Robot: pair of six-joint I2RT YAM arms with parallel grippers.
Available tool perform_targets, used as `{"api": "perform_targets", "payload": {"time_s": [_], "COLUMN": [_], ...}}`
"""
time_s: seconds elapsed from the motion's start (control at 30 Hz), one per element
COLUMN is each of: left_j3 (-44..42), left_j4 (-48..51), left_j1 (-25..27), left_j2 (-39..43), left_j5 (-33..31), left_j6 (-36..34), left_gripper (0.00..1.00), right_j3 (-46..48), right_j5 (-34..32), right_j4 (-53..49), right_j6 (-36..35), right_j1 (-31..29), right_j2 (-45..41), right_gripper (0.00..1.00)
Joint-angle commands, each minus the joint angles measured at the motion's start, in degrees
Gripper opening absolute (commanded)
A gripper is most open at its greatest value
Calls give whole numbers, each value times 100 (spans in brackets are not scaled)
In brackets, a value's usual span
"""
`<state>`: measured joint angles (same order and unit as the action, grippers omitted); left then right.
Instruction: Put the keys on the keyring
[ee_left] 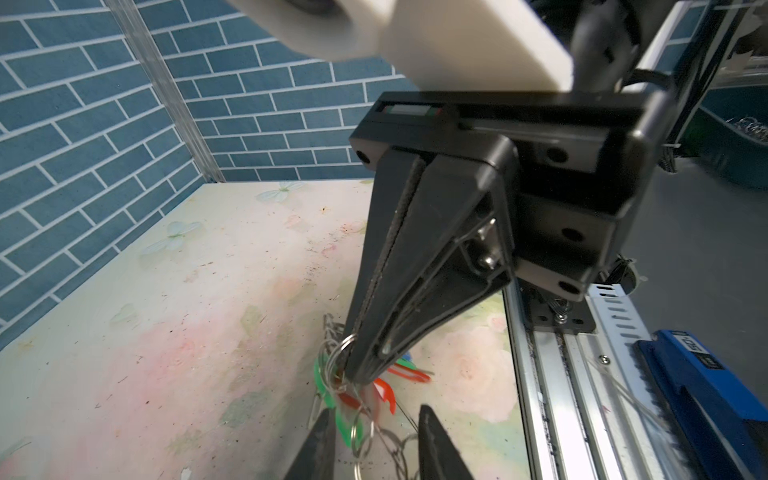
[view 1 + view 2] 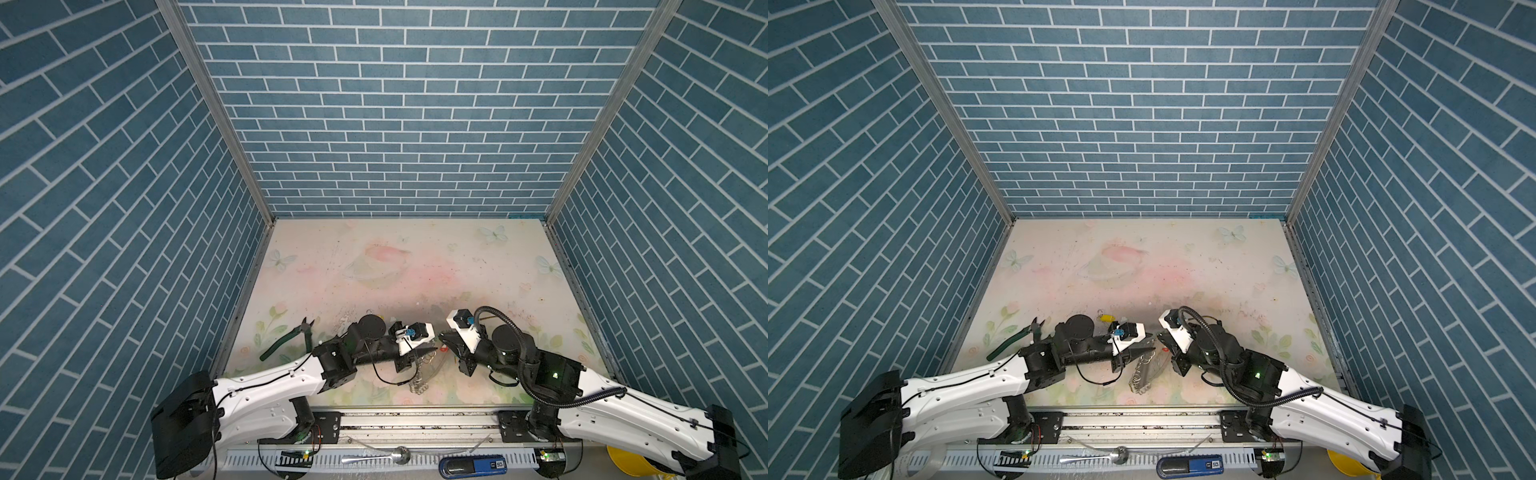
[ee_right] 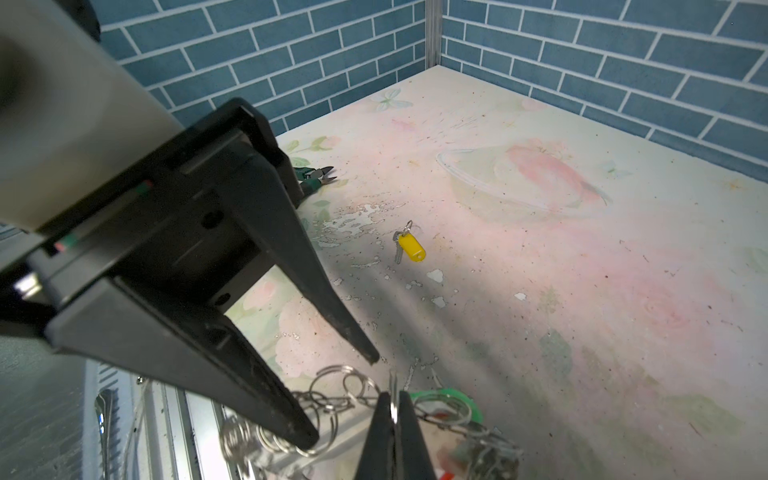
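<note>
The keyring [image 2: 417, 384] [image 2: 1142, 374] is a chain of small silver rings hanging near the table's front middle. Green [image 1: 322, 384] and red [image 1: 384, 392] key tags hang on it. My right gripper [image 3: 392, 395] [image 1: 353, 376] [image 2: 442, 336] is shut on one silver ring [image 3: 394, 405] of the chain. My left gripper [image 1: 376, 411] [image 3: 340, 401] [image 2: 430, 352] faces it, open, its fingers [image 1: 436, 444] either side of the dangling rings without clamping them. A loose key with a yellow tag [image 3: 409, 247] [image 2: 1106, 318] lies on the table behind the left wrist.
Green-handled pliers [image 2: 291, 336] [image 3: 318, 176] lie at the left. A metal rail [image 2: 415, 419] runs along the front edge, with a spoon [image 2: 374, 457] and a blue device [image 2: 473, 465] beyond it. Blue brick walls close in three sides.
</note>
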<state>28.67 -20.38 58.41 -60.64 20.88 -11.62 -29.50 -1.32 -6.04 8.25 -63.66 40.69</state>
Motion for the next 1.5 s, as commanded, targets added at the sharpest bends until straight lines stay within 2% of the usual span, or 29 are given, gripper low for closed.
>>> {"api": "perform_targets", "payload": {"time_s": [0.0,0.3,0.53,0.67,0.97,1.13,1.47], "left_j3": [33,-33,-112,-89,-33,47,58], "left_j4": [168,57,114,220,392,426,406], "left_j1": [1,-111,-249,-243,-323,-359,-368], "left_j2": [168,223,113,-20,-185,-253,-269], "left_j5": [109,-59,381,699,1050,1345,1530], "left_j6": [47,194,82,-65,-268,-267,-258], "left_gripper": [36,33,26,25,29,19,5], "right_j3": [137,786,1280,1509,1690,1667,1682], "right_j5": [390,1373,2065,2245,2358,2539,2696], "right_j4": [354,1412,2317,2777,2951,2994,2988], "right_j6": [-645,-1036,-1157,-1183,-1233,-1256,-1341], "right_j1": [110,448,662,671,718,716,719], "right_j2": [-187,-302,-106,-61,-250,-121,-28], "right_gripper": [0,0,0,0,0,0,0]}}
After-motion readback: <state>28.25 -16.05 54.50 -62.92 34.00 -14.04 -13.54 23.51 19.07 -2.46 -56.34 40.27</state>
